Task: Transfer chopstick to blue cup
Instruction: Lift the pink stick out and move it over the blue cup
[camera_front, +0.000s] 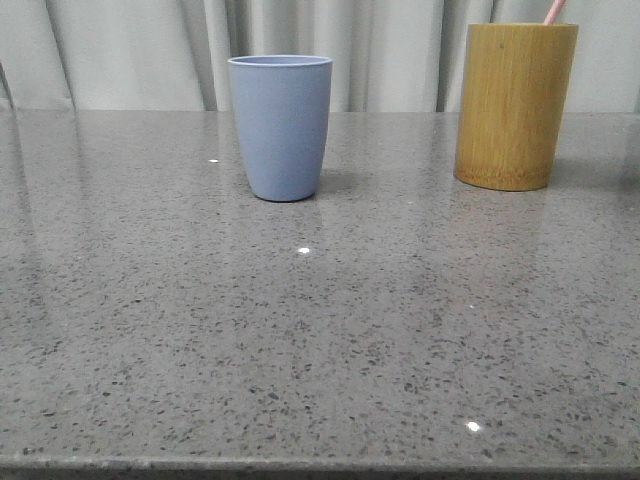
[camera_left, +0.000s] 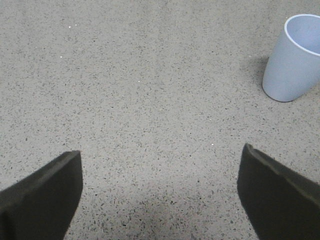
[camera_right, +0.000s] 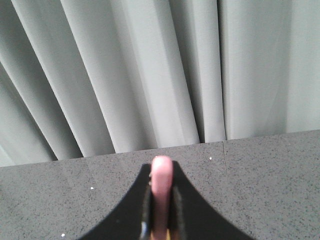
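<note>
On the bench (camera_front: 320, 340), the right tool (camera_right: 161, 210) pinches the chopstick (camera_right: 162, 192) inside the bamboo holder (camera_front: 515, 105); next comes lifting toward the blue cup (camera_front: 281, 125). The left tool (camera_left: 160, 192) is spread.

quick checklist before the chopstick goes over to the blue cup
1. Grip: right gripper shut on the chopstick: ok.
2. Chopstick clear of the bamboo holder: not ok, its pink tip rises from the holder's mouth at the front view's top edge.
3. Blue cup upright, mouth open: ok.
4. Cup empty inside: cannot tell.
5. Left gripper open over bare table, apart from the cup: ok.
</note>
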